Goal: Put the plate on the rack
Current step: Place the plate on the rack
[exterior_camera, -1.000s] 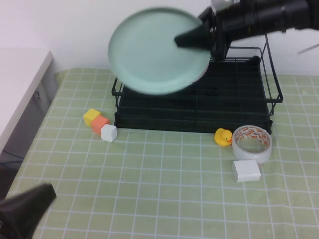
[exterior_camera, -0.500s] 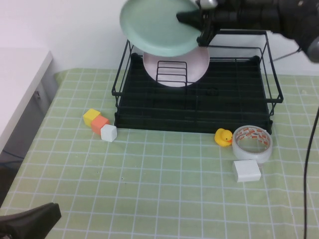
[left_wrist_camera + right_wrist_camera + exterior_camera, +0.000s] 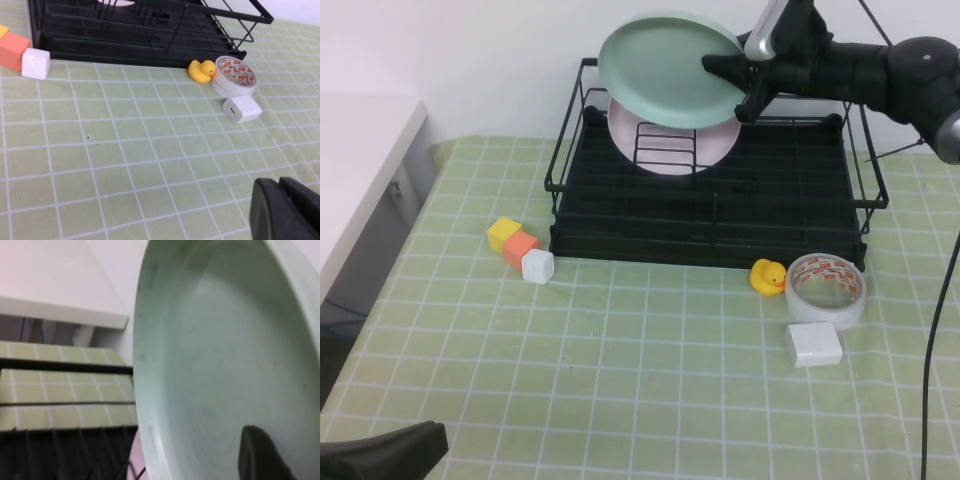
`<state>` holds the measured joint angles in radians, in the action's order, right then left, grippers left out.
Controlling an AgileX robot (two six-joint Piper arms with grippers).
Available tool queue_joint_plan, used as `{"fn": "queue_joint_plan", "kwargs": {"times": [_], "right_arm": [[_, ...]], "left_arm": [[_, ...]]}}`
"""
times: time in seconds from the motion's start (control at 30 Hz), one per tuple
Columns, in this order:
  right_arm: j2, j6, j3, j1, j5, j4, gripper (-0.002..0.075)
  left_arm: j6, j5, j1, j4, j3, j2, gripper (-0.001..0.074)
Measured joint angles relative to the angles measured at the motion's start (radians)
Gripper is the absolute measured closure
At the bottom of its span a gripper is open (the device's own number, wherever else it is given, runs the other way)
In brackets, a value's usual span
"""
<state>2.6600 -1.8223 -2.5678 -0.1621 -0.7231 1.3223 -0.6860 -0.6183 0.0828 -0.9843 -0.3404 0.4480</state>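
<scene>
While the plate (image 3: 665,68) is clamped at its rim by the right gripper (image 3: 745,85) above the rack (image 3: 715,205), a pink plate (image 3: 720,145) is held upright inside; the left gripper (image 3: 285,212) is kept closed, high over the table.

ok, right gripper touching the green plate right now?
Touching. In the high view the right gripper has its fingers shut on the plate rim, holding it above the rack; the right wrist view shows a finger against the plate's face.

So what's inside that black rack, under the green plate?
A pink plate stands in the rack behind upright wire loops. The green plate, held by the right gripper, covers its top. The left gripper rests shut, near the table's front.
</scene>
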Motion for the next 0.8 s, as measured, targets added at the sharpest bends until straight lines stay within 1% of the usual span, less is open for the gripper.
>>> {"fn": "queue_joint_plan", "kwargs": {"times": [0.23, 0.37, 0.8], "right_arm": [[0.007, -0.09, -0.002, -0.002, 0.054, 0.103, 0.0587], [0.025, -0.14, -0.004, -0.002, 0.06, 0.127, 0.0587], [0.087, -0.162, -0.006, -0.002, 0.067, 0.179, 0.0587]], "left_arm": [[0.002, 0.024, 0.0, -0.002, 0.041, 0.0, 0.0736], [0.002, 0.04, 0.0, -0.009, 0.053, 0.0, 0.0736], [0.002, 0.074, 0.0, -0.013, 0.06, 0.0, 0.0736]]}}
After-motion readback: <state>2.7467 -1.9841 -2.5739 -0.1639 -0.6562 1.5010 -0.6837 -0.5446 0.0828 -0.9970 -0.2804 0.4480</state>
